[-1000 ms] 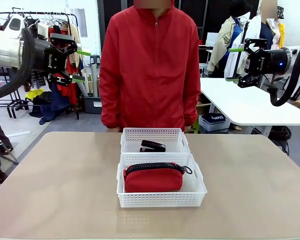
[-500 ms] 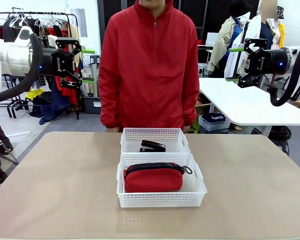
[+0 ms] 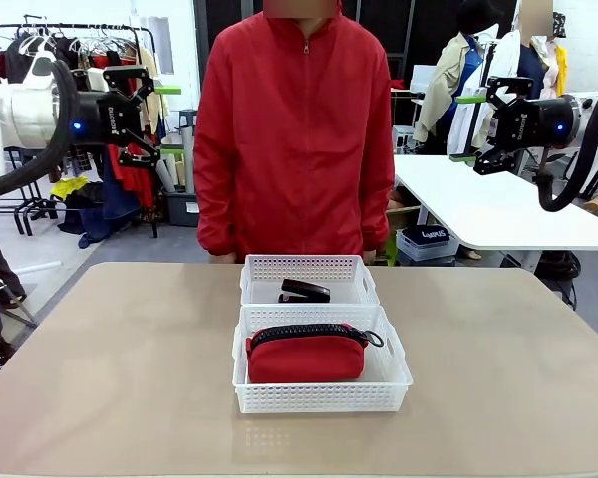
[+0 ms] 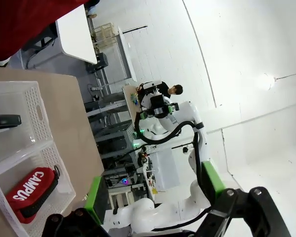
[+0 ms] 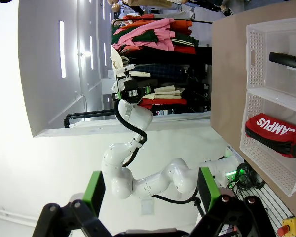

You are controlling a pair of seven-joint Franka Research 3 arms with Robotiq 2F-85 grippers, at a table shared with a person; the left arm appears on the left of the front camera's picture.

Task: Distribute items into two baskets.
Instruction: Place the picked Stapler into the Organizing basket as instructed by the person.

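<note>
A red zippered pouch (image 3: 306, 354) lies in the larger, near white basket (image 3: 324, 396). A small black stapler (image 3: 305, 291) lies in the smaller basket (image 3: 309, 267) just behind it. My left gripper (image 3: 164, 119) hangs open high at the far left, well away from the baskets. My right gripper (image 3: 468, 127) hangs open high at the far right. The left wrist view shows the pouch and stapler at its left edge, not between its open fingers (image 4: 93, 200). The right wrist view shows the pouch (image 5: 274, 131) and stapler (image 5: 286, 59) far beyond its open fingers (image 5: 93, 190).
A person in a red jacket (image 3: 297, 129) stands at the table's far edge, right behind the baskets. The tan tabletop (image 3: 110, 368) stretches bare on both sides of them. A white table (image 3: 488, 204) stands behind at the right, a clothes rack (image 3: 80, 40) at the left.
My left arm has drawn back from the camera and its gripper now looks smaller, still open. The right arm, the baskets and the items have not moved.
</note>
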